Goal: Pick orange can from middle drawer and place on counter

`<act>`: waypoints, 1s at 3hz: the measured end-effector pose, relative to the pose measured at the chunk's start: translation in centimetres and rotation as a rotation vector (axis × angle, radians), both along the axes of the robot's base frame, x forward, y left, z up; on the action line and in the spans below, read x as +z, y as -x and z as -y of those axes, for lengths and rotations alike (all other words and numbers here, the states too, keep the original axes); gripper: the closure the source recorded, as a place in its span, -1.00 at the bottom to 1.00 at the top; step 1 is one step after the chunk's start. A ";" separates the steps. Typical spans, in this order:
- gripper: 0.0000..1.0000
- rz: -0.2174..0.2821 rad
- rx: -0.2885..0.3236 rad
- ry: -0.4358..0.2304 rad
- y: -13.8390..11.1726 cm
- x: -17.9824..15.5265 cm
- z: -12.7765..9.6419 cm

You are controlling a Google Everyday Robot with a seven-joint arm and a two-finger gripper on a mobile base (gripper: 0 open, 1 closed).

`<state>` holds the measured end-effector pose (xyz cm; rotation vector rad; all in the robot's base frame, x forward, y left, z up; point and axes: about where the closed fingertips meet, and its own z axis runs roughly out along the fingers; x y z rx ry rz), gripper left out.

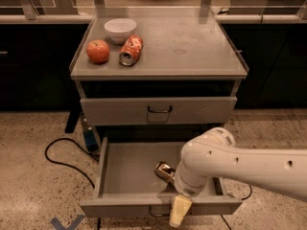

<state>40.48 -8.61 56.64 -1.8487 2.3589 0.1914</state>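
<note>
The orange can (164,171), shiny gold-bronze, lies on its side in the open middle drawer (125,208), right of its centre. My white arm (240,164) reaches in from the right and hides the can's right end. My gripper (180,210) hangs from the wrist over the drawer's front panel, just in front of the can and apart from it. The grey counter (192,42) tops the cabinet above.
On the counter's left stand a red apple (98,51), a white bowl (120,29) and a red-orange and white can (131,50) on its side. The upper drawer (158,110) is closed. A black cable (62,157) lies on the floor at left.
</note>
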 end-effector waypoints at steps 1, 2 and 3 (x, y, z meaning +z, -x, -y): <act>-1.00 0.097 -0.062 0.006 -3.7 -1.5 -0.9; -1.00 0.106 -0.123 0.004 -4.2 -1.3 -0.9; -1.00 0.105 -0.124 0.004 -4.2 -1.3 -0.9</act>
